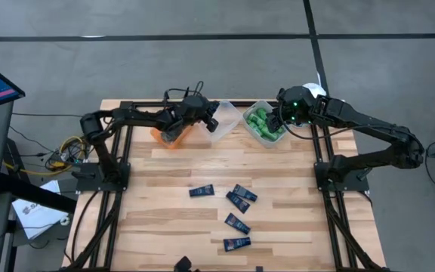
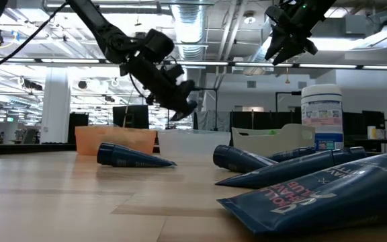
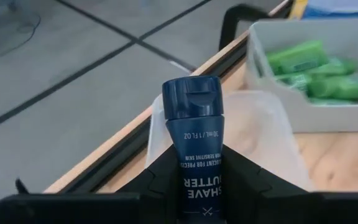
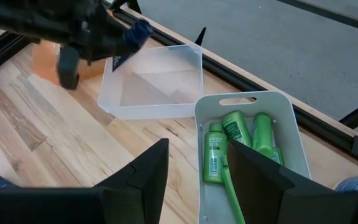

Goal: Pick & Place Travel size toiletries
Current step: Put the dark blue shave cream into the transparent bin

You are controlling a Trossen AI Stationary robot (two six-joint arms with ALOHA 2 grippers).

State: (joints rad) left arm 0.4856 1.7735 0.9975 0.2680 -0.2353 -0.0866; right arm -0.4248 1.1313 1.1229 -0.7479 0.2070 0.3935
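The sorting looks to be partway through, judging by where things lie. Several bright green mini plastic bottles (image 4: 229,146) already rest in the pale grey handled bin (image 1: 265,125) at about one o'clock on the wooden bench (image 1: 172,174). The left end effector (image 3: 191,180) is clenched on a dark navy flat squeeze tube (image 3: 194,137), cap forward, and hangs over the clear plastic bin (image 4: 157,81) at twelve o'clock, which appears to hold nothing yet. So this tube seems about to be the first one dropped there.

Five more navy tubes (image 1: 238,202) lie loose on the bench from the centre toward six o'clock, so most of that kind is left. The translucent orange plastic bin (image 1: 176,136) sits at eleven o'clock; its contents cannot be made out. A small dark item (image 1: 182,264) lies at the six o'clock edge, too small to identify.

The right end effector (image 4: 194,177) hovers above the grey bin with its fingers apart, grasping nothing
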